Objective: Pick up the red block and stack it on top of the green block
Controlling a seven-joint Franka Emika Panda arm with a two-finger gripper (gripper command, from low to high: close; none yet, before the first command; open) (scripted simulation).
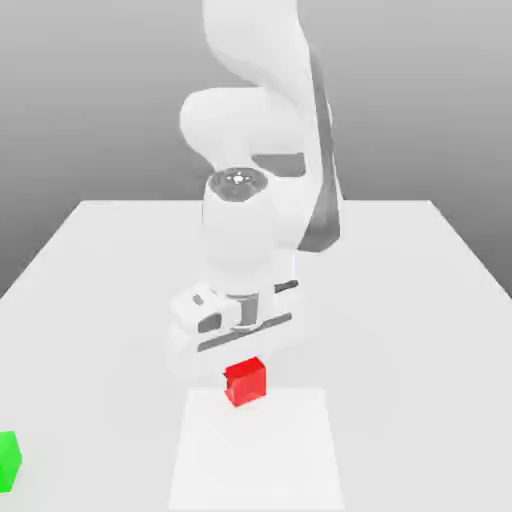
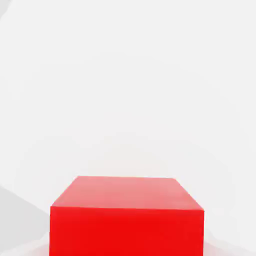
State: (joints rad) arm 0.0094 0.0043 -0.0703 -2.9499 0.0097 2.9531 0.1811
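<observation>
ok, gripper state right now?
Gripper: closed on the red block; can't tell if it's off the surface.

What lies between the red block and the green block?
In the exterior view, bare white tabletop and part of the paler square patch lie between the red block and green block.

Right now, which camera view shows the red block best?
The hand view: the red block looms large there, its top and one side plain. The exterior view shows it small, below the gripper.
</observation>
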